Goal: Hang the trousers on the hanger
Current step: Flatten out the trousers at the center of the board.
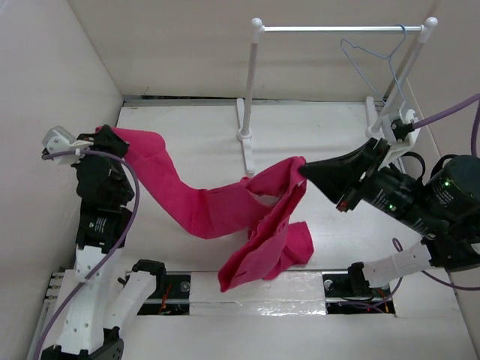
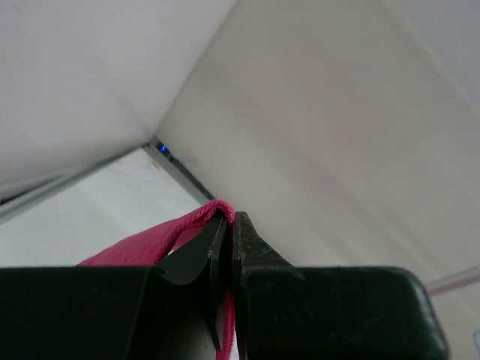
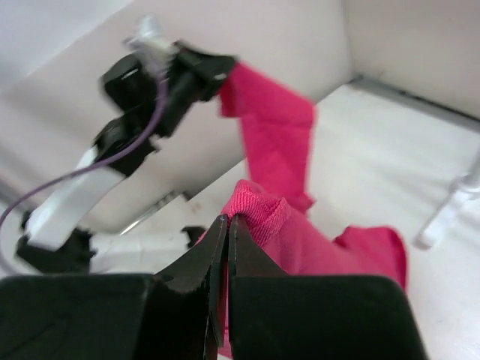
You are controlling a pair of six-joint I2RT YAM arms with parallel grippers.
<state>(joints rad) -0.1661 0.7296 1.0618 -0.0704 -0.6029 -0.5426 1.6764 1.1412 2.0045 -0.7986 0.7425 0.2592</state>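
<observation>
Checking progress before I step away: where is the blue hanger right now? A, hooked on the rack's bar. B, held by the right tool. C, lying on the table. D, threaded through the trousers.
A: the hanger hangs by its hook from the rack bar, apart from the trousers.

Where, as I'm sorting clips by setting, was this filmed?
Likely a robot test cell, not a home: plain white walls, a table with a clothes rack, left gripper and right gripper clamping the trousers.

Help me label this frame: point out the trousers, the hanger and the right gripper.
trousers (image 1: 217,214), top view, middle of the stretched leg
hanger (image 1: 375,53), top view, its upper wire
right gripper (image 1: 303,172), top view, fingertips pinching the fabric
</observation>
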